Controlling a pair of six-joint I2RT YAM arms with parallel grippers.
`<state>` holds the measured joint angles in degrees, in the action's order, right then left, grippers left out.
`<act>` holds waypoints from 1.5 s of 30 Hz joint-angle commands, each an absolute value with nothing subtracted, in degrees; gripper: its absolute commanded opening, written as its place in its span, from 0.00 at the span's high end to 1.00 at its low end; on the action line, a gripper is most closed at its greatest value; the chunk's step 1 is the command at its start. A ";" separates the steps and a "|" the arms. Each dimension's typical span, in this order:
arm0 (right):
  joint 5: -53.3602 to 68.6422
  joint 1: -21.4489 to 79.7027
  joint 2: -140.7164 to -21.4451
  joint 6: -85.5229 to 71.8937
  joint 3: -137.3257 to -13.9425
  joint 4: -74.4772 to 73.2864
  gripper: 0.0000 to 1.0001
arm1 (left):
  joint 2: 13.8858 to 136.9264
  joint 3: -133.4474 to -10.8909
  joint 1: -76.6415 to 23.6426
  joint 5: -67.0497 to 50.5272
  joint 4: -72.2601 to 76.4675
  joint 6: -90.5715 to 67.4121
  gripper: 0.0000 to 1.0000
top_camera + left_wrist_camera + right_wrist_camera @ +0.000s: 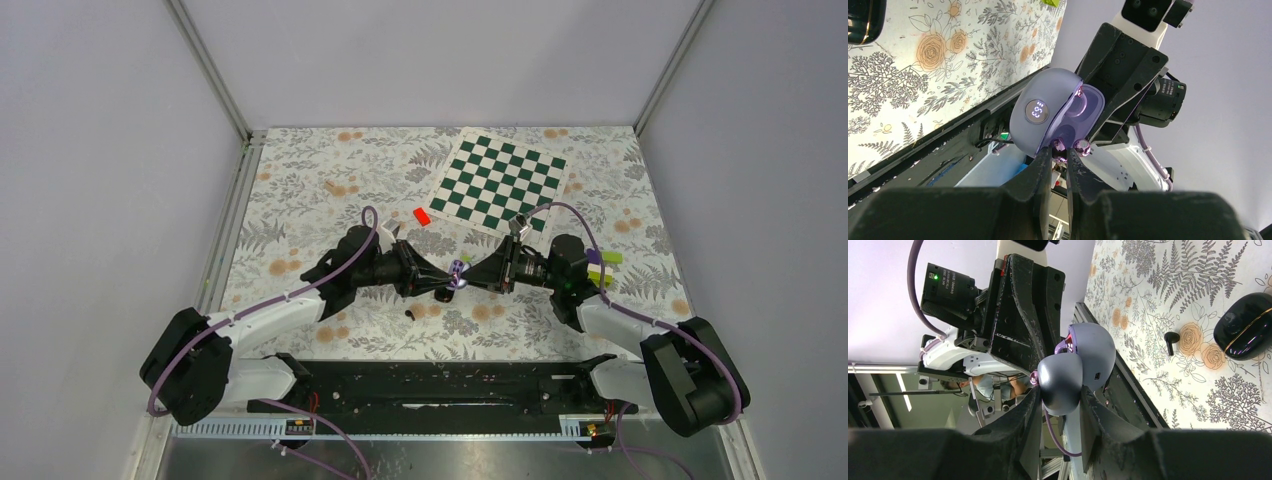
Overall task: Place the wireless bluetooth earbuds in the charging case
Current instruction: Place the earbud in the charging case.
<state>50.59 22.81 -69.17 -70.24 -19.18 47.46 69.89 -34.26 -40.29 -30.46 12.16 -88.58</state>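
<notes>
Left pincer (1059, 152) nearly closed, tips pinching a purple earbud (1058, 145) right at the open mouth of the lilac case (1038, 112). Second purple earbud (1081, 146) sits just beside it at the case's edge. It looks part seated in a socket, can't confirm.

Right pincer (1060, 395) is clamped on the lilac case from the other side. It holds the case in the air between the two arms, mouth turned toward the left pincer, likely so the case can't slide while a bud is pressed in. Lid hinged open, display on the shell lit. Judged step: seating the pinched bud. It needs fine line-up with the socket; a slip is the risk.

Below on the desk (1148, 290): a black case (1245, 325), looks closed, and a black earbud (1171, 340) lying loose near it, not touching it.

Counts:
- Cases: 2 (lilac held, black on desk).
- Earbuds seen: 3 (2 purple, 1 black).
- Top view also shows: red block (421, 216) 1, lime blocks (606, 258) 3, checkerboard (500, 180) 1.
</notes>
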 commanded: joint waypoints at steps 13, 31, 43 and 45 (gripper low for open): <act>50.47 22.76 -67.21 -68.93 -18.76 51.82 1.00 | 69.50 -33.91 -40.12 -30.28 10.85 -89.17 0.99; 49.31 22.76 -63.78 -63.64 -19.49 44.56 1.00 | 70.76 -35.38 -40.14 -30.50 8.81 -88.33 0.99; 49.93 22.77 -64.38 -65.74 -19.52 47.94 1.00 | 71.86 -35.73 -40.16 -30.91 9.68 -89.06 0.94; 50.03 22.76 -64.41 -65.85 -19.62 48.07 1.00 | 72.02 -35.68 -40.17 -30.96 9.85 -89.24 0.93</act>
<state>48.71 22.81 -65.30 -64.69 -18.44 42.26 70.78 -34.15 -40.29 -30.89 9.39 -88.49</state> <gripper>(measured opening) 0.351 0.136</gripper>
